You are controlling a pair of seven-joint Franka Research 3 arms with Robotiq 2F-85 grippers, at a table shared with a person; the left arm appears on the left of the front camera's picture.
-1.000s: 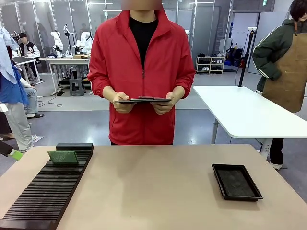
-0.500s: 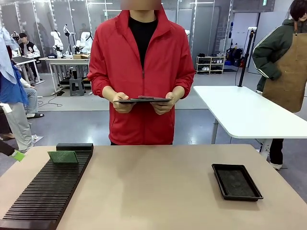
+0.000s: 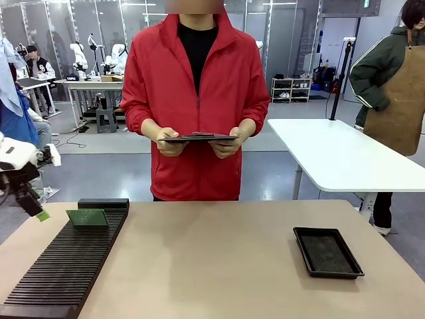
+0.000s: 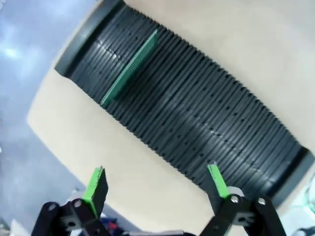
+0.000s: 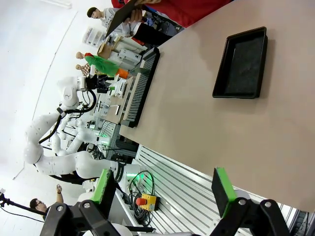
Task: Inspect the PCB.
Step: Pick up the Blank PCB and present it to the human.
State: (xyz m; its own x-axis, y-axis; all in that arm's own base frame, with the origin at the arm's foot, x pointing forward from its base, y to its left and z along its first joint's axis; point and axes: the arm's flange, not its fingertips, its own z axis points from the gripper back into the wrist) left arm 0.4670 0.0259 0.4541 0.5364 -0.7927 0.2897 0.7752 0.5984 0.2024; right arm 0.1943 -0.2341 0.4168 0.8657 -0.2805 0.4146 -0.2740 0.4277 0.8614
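The PCB (image 3: 87, 217) is a thin green board standing upright in a slot near the far end of the black slotted rack (image 3: 66, 262). My left gripper (image 3: 38, 211) hovers off the table's left edge, a short way left of the board, its jaws open and empty. In the left wrist view the PCB (image 4: 130, 69) shows edge-on across the rack (image 4: 197, 113), well beyond the open left gripper (image 4: 156, 182). The right gripper (image 5: 164, 189) is open and empty, held back from the table's near edge.
A shallow black tray (image 3: 327, 251) lies at the table's right, also seen as the tray (image 5: 241, 63) in the right wrist view. A person in a red jacket stands at the far side holding a dark clipboard (image 3: 199, 138) in both hands.
My left arm has come in from the picture's left edge, moving rightward and slightly down toward the rack. The PCB, the tray and the person have not moved.
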